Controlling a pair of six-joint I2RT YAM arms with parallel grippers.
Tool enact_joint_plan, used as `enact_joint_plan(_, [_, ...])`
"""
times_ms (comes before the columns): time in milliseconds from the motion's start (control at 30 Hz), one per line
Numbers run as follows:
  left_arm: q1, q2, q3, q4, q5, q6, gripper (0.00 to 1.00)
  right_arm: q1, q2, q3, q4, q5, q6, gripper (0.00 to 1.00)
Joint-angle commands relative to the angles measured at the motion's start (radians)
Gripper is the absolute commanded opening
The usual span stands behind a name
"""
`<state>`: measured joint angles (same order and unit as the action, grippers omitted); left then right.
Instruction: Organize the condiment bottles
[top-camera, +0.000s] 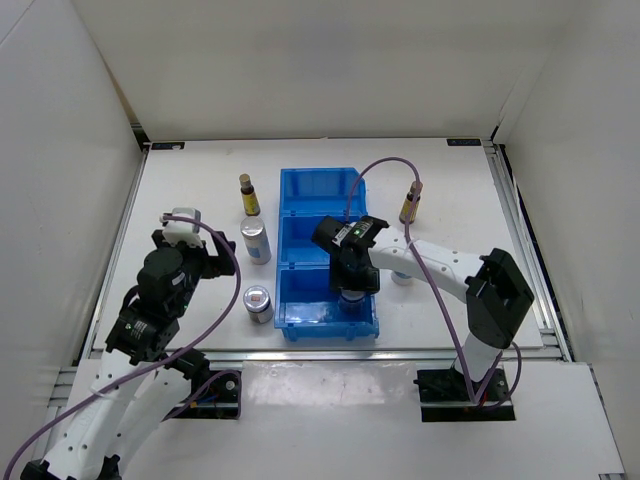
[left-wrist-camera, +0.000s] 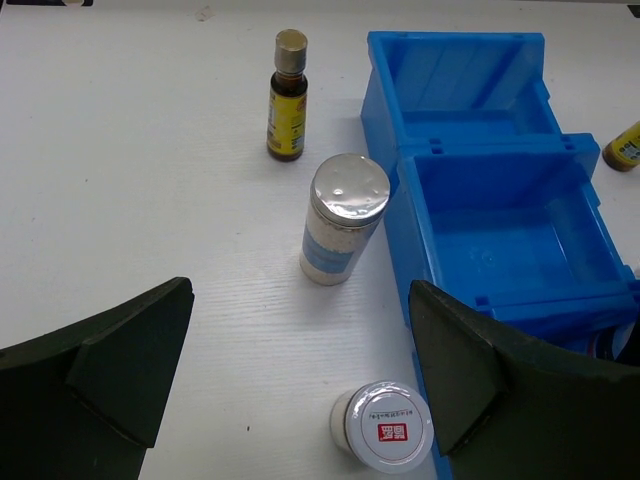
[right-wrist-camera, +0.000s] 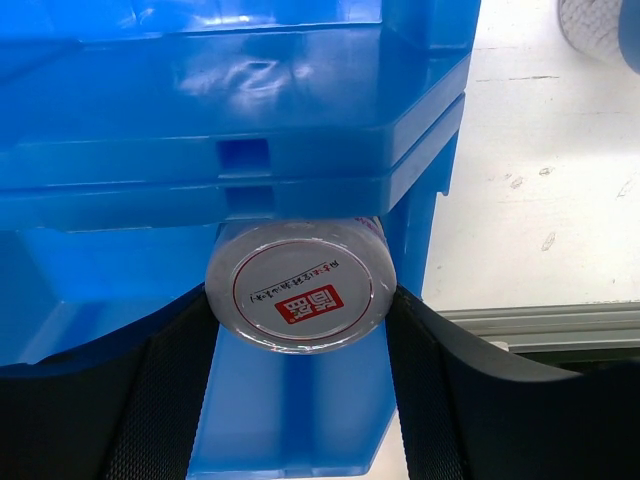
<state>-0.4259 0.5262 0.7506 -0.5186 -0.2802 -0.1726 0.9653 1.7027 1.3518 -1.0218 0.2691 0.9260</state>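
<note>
Little is sorted so far. The far and middle compartments of the blue three-compartment bin are bare, and only one red-labelled silver jar has reached the near compartment, not yet released. I cannot tell whether it rests on the floor.

On the counter left of the bin stand an amber bottle, a white-blue cylinder and a second red-labelled jar. A second amber bottle stands to the right.

The right hand is drawn in narrow on the silver jar, its fingers against both sides. The left hand gapes wide — holding nothing — above the counter near the second red-labelled jar.
</note>
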Motion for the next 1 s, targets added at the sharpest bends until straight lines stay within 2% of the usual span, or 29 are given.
enact_joint_plan(0, [-0.004,-0.006,-0.007,0.023,0.036,0.015,0.99,0.004,0.012,0.003,0.019,-0.025,0.004,0.07])
enact_joint_plan(167, [-0.004,-0.015,-0.016,0.023,0.027,0.013,0.99,0.004,0.012,0.003,0.019,-0.025,0.004,0.21])
enact_joint_plan(200, [-0.004,-0.025,-0.016,0.023,0.027,0.013,0.99,0.004,0.012,0.003,0.019,-0.025,0.004,0.41])
enact_joint_plan(267, [-0.004,-0.025,-0.028,0.032,0.027,-0.011,0.99,0.015,0.0,0.003,0.019,-0.025,0.004,0.59])
enact_joint_plan(300, [-0.004,-0.025,-0.037,0.032,0.027,-0.011,0.99,0.015,-0.009,0.003,0.019,-0.009,0.014,0.72])
enact_joint_plan(333, [-0.004,-0.025,-0.037,0.032,0.027,-0.021,0.99,0.033,-0.023,-0.008,0.019,0.013,0.025,0.79])
enact_joint_plan(367, [-0.004,-0.025,-0.037,0.013,0.039,-0.021,0.99,0.074,-0.053,-0.008,0.005,0.101,0.069,0.87])
enact_joint_plan(400, [-0.004,-0.014,0.011,-0.012,0.059,-0.048,0.99,0.101,-0.072,-0.008,-0.01,0.158,0.1,1.0])
enact_joint_plan(500, [-0.004,0.119,0.162,-0.174,0.145,-0.157,0.99,0.208,-0.146,-0.019,-0.095,0.37,0.249,1.0])
enact_joint_plan(567, [-0.004,0.181,0.232,-0.288,0.188,-0.232,0.98,0.239,-0.193,-0.049,-0.104,0.41,0.28,1.0])
enact_joint_plan(667, [-0.004,0.265,0.224,-0.316,0.311,-0.318,0.97,0.251,-0.224,-0.075,-0.092,0.43,0.303,1.0])
enact_joint_plan(800, [-0.004,0.337,0.142,-0.339,0.418,-0.407,1.0,0.271,-0.284,-0.123,-0.092,0.473,0.341,1.0])
enact_joint_plan(967, [-0.057,0.324,0.083,-0.377,0.417,-0.488,1.0,0.291,-0.417,-0.227,-0.016,0.496,0.375,1.0])
